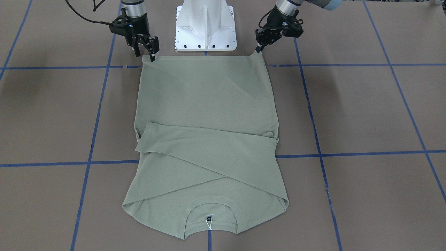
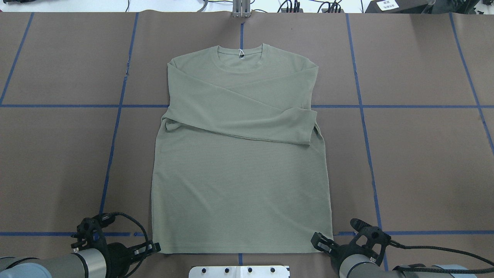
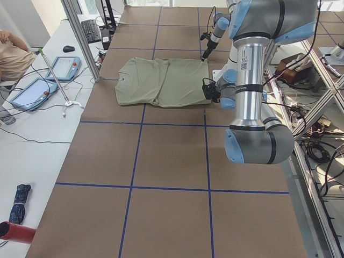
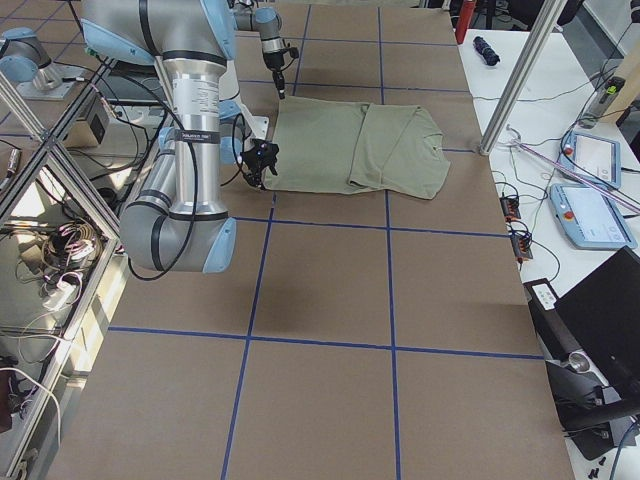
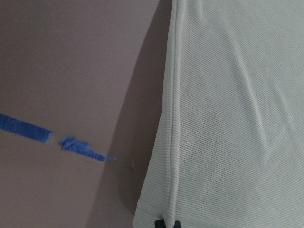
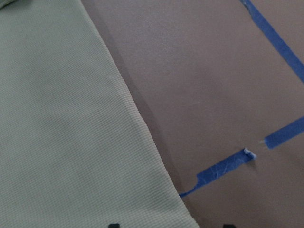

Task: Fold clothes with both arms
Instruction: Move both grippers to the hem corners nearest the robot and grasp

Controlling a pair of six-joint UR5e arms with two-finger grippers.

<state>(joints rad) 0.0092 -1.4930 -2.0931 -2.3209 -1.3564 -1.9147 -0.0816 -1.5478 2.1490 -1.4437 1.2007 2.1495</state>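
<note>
The pale sage-green shirt [image 1: 209, 104] lies flat on the brown table, both sleeves folded across the chest and the collar [image 1: 210, 218] away from the robot. It also shows from overhead [image 2: 239, 173]. My left gripper [image 1: 258, 50] is at the hem corner nearest the base, shut on that corner, which is drawn up slightly. In the left wrist view its fingertips [image 5: 166, 224] meet on the hem edge. My right gripper [image 1: 145, 55] stands open at the other hem corner. In the right wrist view [image 6: 171, 225] its fingers stand apart on either side of the corner.
The white pedestal base [image 1: 205, 28] stands just behind the hem, between the two grippers. Blue tape lines [image 1: 348, 65] cross the brown table cover. A side table with tablets [image 3: 32, 91] and a person sit past the collar end.
</note>
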